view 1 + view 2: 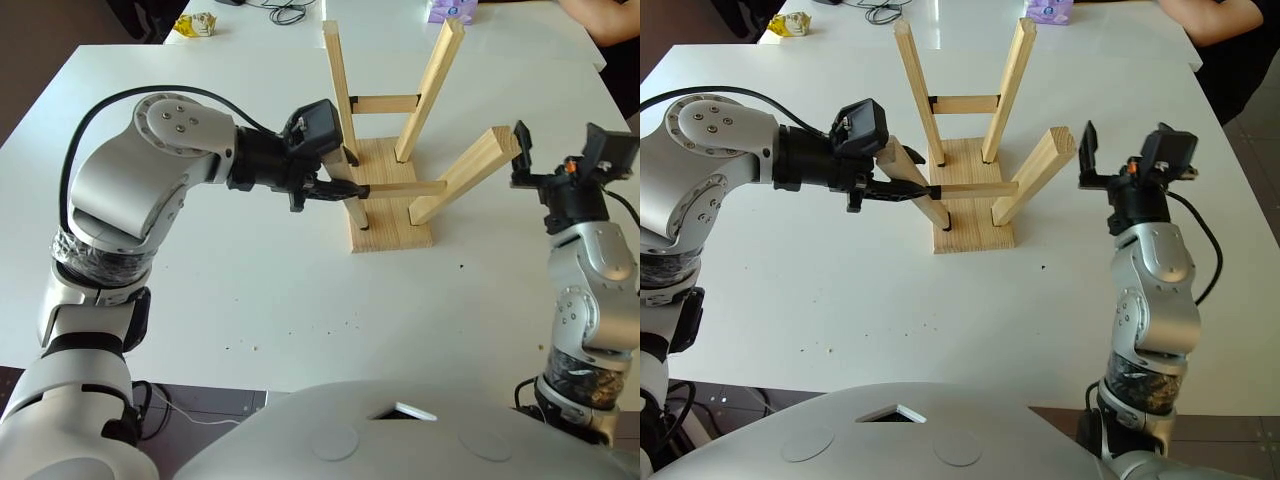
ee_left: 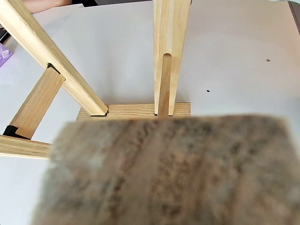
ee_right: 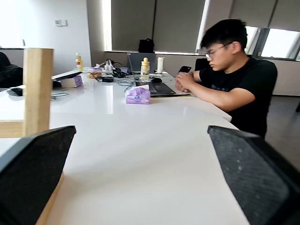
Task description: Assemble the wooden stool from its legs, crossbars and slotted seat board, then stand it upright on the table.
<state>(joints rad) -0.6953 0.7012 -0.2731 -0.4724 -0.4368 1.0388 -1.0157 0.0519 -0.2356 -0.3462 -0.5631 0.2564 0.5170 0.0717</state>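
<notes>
The stool lies upside down, its seat board [image 1: 392, 236] flat on the white table [image 1: 250, 290] and its legs pointing up. Two far legs [image 1: 338, 70] [image 1: 432, 85] are joined by a crossbar [image 1: 385, 103]. A front crossbar [image 1: 405, 188] runs from the near-left leg [image 1: 355, 205] to a right leg [image 1: 465, 175] that leans outward. My left gripper [image 1: 335, 188] is shut on the near-left leg, a blurred block of wood [image 2: 164, 173] in the left wrist view. My right gripper [image 1: 565, 160] stands open just right of the leaning leg's tip [image 3: 37, 89], not touching it.
A purple tissue pack [image 1: 450, 10] and a yellow packet [image 1: 195, 25] lie at the table's far edge, with cables [image 1: 285, 10] beside them. The table's right edge [image 1: 620, 110] runs close behind my right gripper. Bare table surface stretches in front of the stool.
</notes>
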